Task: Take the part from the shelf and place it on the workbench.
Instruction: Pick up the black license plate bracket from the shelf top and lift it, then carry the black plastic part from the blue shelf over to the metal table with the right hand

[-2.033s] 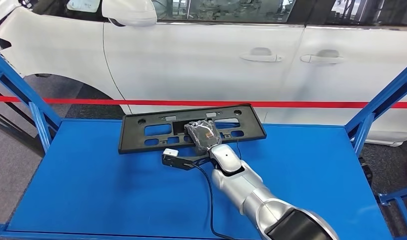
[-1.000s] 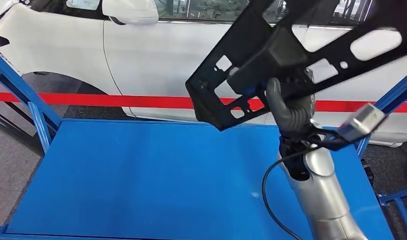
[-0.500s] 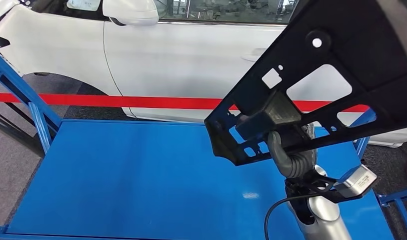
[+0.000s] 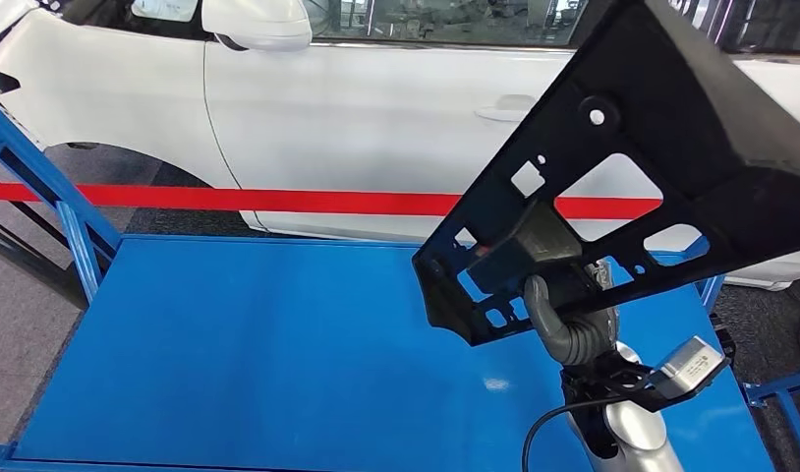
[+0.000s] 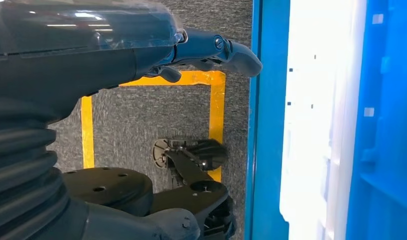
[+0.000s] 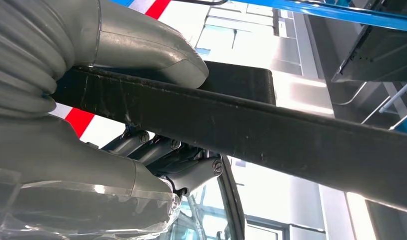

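Part [image 4: 661, 187], head view: black flat plastic bracket with rectangular cut-outs, round mounting holes and a raised boxy block near its middle. I have it held up in the air, tilted steeply, over the right side of the blue shelf deck [image 4: 278, 354], well clear of the surface. My right hand [image 4: 571, 329] grips it from below at the lower edge near that block, with the long end of the panel swinging up toward the top right corner of the frame. Judgement: with so much overhang above the grip, the carry should be slow, wrist steady, keeping the panel clear of the blue uprights at the deck's right edge and of the white car [image 4: 376, 128] behind before turning to the workbench. Left wrist view: left hand [image 5: 211, 50] hangs beside the blue frame, fingers extended, holding nothing; grey floor with yellow tape [image 5: 216, 100] behind it. Right wrist view: thumb [image 6: 146, 50] presses one face of the part's thin dark edge, darker fingers [image 6: 166, 155] wrapped on the other face; grasp looks firm.
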You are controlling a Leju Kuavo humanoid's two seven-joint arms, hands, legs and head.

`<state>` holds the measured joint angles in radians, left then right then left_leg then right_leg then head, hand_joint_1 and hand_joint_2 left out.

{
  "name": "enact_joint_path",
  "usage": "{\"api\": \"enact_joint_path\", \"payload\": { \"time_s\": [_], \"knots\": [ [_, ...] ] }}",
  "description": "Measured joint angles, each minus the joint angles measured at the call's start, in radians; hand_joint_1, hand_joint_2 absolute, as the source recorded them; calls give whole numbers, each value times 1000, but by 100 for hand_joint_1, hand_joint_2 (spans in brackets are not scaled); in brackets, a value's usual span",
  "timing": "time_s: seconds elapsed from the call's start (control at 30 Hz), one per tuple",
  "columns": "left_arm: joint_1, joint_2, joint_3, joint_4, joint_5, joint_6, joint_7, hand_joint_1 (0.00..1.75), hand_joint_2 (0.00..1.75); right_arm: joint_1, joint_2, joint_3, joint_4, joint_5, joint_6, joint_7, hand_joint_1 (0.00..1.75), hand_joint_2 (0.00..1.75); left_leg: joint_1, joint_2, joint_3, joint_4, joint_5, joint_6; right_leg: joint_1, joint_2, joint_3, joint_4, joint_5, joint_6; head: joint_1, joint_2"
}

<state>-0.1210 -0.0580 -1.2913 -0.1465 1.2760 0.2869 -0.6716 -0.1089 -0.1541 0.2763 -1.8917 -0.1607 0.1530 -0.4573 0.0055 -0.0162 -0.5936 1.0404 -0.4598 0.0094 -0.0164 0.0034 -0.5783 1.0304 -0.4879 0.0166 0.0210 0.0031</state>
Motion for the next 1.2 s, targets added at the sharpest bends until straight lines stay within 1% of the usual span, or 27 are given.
{"api": "enact_joint_path", "payload": {
  "time_s": [0.27,0.53,0.67,0.73,0.77,0.83,0.87,0.9,0.93,0.97,1.0,1.03,1.07,1.1,1.13,1.17,1.2],
  "knots": [
    [0,2,8,0,21,-10,11,0,175,3,29,1,0,32,-6,-13,175,175,0,0,0,0,0,0,0,0,0,0,0,0,0,0],
    [0,7,12,0,27,-19,22,0,175,2,41,3,0,30,-5,-15,175,175,-1,0,0,0,-1,1,-1,0,1,0,0,0,0,0],
    [0,14,18,1,33,-26,34,0,175,0,58,5,0,21,-2,-18,175,175,-6,0,0,3,-4,5,-6,-1,2,-2,0,3,0,0],
    [0,15,18,2,32,-22,40,0,175,-4,65,8,0,20,-2,-18,175,175,-9,0,0,4,-6,9,-9,-1,3,-3,0,7,0,0],
    [0,16,18,3,32,-21,42,0,175,-7,69,10,0,19,-2,-17,175,175,-10,0,0,4,-5,12,-10,-1,4,-4,1,10,0,0],
    [0,16,18,3,32,-17,45,0,175,-13,74,13,0,17,-2,-15,175,175,-6,1,5,-6,4,21,-12,-2,6,-4,-1,16,0,0],
    [-1,17,18,3,32,-15,48,0,175,-18,75,14,0,16,-2,-13,175,175,-3,2,9,-14,10,26,-12,-2,1,9,-12,19,1,0],
    [-1,16,18,3,32,-13,50,0,175,-23,75,15,1,14,-2,-10,175,175,0,3,12,-21,14,30,-12,-2,-12,40,-35,21,2,0],
    [-1,17,18,3,32,-11,54,0,175,-28,76,17,2,11,-3,-6,175,175,1,4,14,-25,16,32,-12,-3,-35,91,-66,22,3,0],
    [-1,17,18,3,32,-10,57,0,175,-33,75,19,4,7,-4,-3,175,175,0,5,13,-26,17,33,-12,-2,-64,154,-97,24,4,0],
    [-1,17,17,3,32,-9,61,0,175,-36,75,20,7,4,-5,0,175,175,0,5,13,-26,17,33,-13,-2,-92,212,-118,27,3,0],
    [0,17,16,3,32,-8,66,0,175,-37,75,22,11,1,-6,3,175,175,0,4,12,-25,17,33,-14,-3,-108,246,-122,29,3,0],
    [2,17,14,3,31,-6,71,0,175,-39,75,25,14,-2,-8,5,175,175,0,4,12,-23,17,32,-15,-3,-107,246,-106,30,4,0],
    [3,17,11,3,29,-3,78,0,175,-41,75,27,16,-3,-11,7,175,175,1,3,11,-21,16,31,-16,-3,-88,209,-75,30,4,0],
    [4,18,7,3,27,2,84,0,175,-43,75,30,17,-4,-15,7,175,175,2,2,11,-18,14,28,-18,-3,-56,146,-42,29,4,0],
    [5,18,2,3,23,7,90,0,175,-46,76,33,18,-4,-19,7,175,175,1,1,9,-15,13,23,-16,-2,-23,85,-19,25,4,0],
    [6,19,-2,4,20,12,96,0,175,-47,76,37,18,-4,-22,7,175,175,1,-1,8,-13,13,16,-14,-1,-1,40,-4,20,3,0]
  ]
}}
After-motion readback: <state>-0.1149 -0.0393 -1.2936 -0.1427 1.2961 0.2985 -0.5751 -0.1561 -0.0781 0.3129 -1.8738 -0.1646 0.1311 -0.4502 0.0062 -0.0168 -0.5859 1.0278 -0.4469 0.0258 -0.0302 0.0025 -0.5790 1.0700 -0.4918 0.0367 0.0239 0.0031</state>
